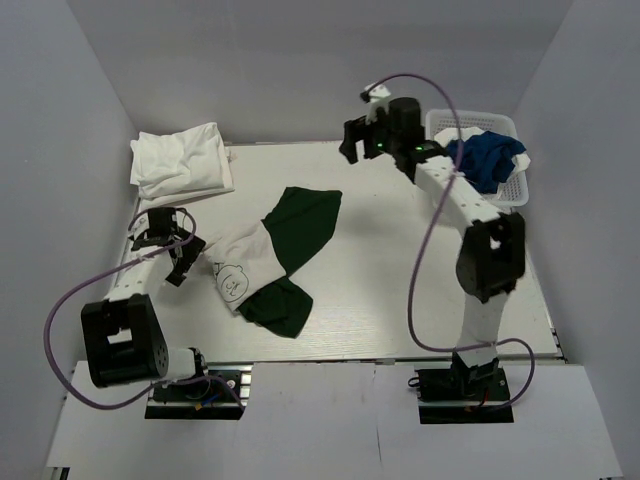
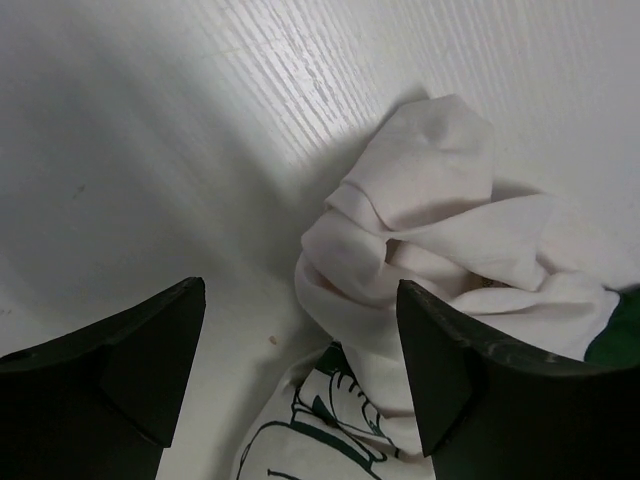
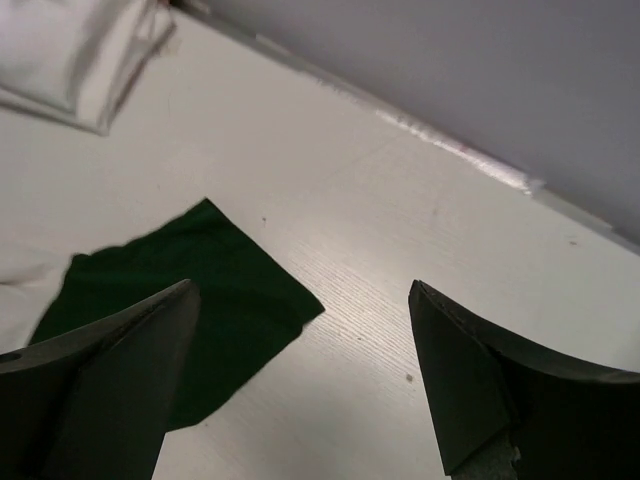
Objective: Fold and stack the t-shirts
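Observation:
A white t-shirt with a black cartoon figure (image 1: 238,268) and dark green sleeves lies crumpled on the table. My left gripper (image 1: 188,246) is open and empty at the printed shirt's left edge. In the left wrist view the bunched white cloth (image 2: 430,225) and its print (image 2: 330,425) lie between and ahead of the open gripper (image 2: 300,370). A folded stack of white t-shirts (image 1: 182,160) lies at the back left. A royal blue t-shirt (image 1: 488,157) sits in the basket. My right gripper (image 1: 358,143) is open and empty, raised over the back of the table.
The white mesh basket (image 1: 515,190) stands at the back right against the wall. White walls close in the table on three sides. In the right wrist view a green sleeve's corner (image 3: 190,290) and the white stack (image 3: 75,50) lie below my right gripper (image 3: 300,380).

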`<action>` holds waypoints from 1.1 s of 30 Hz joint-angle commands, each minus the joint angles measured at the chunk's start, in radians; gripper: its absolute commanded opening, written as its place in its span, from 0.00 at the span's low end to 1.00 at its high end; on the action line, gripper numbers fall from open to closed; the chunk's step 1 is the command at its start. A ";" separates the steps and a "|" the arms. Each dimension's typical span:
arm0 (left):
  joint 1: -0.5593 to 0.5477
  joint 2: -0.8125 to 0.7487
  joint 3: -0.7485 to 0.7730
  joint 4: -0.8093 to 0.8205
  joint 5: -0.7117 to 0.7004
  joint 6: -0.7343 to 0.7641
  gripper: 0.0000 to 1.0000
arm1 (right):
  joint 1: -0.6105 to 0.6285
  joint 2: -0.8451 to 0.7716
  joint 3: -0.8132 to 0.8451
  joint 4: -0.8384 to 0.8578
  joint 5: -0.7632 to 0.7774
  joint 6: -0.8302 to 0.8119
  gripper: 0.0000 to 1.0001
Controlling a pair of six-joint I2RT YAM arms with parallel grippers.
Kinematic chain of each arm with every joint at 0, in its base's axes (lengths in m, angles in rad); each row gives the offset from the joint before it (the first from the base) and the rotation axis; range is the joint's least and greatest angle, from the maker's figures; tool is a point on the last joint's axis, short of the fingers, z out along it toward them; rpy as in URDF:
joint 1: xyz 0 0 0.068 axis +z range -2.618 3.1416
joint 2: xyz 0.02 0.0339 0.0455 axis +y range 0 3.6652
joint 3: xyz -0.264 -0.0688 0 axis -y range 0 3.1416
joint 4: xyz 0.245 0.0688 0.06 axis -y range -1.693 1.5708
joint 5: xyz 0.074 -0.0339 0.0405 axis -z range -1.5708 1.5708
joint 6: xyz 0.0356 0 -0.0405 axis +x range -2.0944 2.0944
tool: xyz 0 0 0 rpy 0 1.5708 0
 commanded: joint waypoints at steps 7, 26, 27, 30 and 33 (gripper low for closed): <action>0.004 0.160 0.038 0.196 0.213 0.055 0.58 | 0.177 0.410 0.261 -0.077 0.111 -0.138 0.90; -0.007 0.204 0.019 0.224 0.260 0.110 0.00 | 0.278 0.687 0.441 -0.061 0.210 -0.023 0.81; -0.007 0.192 0.019 0.233 0.260 0.119 0.00 | 0.280 0.684 0.441 -0.075 0.171 -0.020 0.68; -0.007 0.138 0.019 0.246 0.271 0.130 0.00 | 0.277 0.659 0.401 -0.121 0.100 0.016 0.37; -0.007 0.094 0.019 0.255 0.280 0.130 0.00 | 0.286 0.610 0.311 -0.130 0.059 0.000 0.07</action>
